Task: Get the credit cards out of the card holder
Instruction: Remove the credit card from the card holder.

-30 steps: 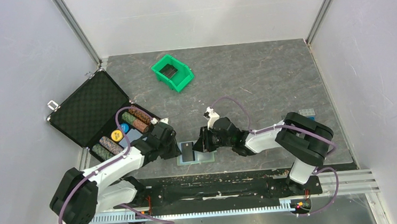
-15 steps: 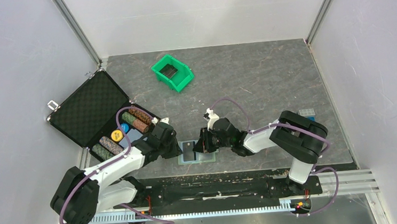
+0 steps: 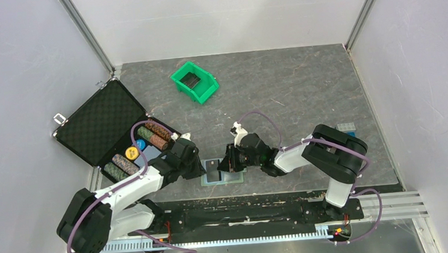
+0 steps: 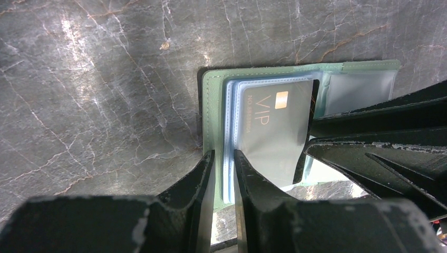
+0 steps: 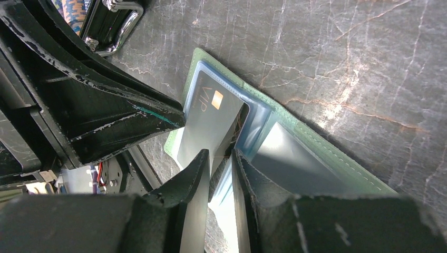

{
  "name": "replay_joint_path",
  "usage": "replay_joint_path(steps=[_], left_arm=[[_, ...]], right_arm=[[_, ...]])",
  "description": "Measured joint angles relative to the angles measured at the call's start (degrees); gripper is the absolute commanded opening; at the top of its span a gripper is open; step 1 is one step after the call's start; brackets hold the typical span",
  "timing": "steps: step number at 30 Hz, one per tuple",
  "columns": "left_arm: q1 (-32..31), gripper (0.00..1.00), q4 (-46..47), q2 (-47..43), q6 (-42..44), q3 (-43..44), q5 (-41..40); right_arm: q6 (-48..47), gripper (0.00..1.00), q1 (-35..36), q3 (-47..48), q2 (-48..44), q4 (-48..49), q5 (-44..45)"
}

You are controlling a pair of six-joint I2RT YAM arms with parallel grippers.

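The black foam-lined case [image 3: 97, 121] sits at the left of the top view. The pale green fold-out card holder [image 4: 211, 105] lies open at the lower middle. The left gripper [image 4: 224, 158], jaws nearly closed, pinches its edge. The right gripper [image 5: 220, 158], jaws a little wider, is at the dark plastic credit card [image 4: 271, 132] marked "VIP".

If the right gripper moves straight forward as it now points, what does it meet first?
The card holder with the credit card lying in it; beyond, the left gripper, though depth is unclear.
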Motion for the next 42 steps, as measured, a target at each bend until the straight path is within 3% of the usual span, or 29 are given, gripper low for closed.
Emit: replay_joint_path(steps=[24, 33, 42], left_arm=[[0.11, 0.25, 0.74, -0.24, 0.00, -0.48, 0.63], [0.37, 0.23, 2.91, -0.68, -0.04, -1.55, 1.88], [0.39, 0.22, 5.60, 0.33, -0.44, -2.10, 3.74]], right_arm=[[4.24, 0.20, -0.87, -2.67, 1.75, 6.71, -1.64], [8.11, 0.00, -2.12, -6.47, 3.23, 15.04, -3.43], [10.43, 0.00, -3.45, -9.09, 3.41, 20.41, -4.68]])
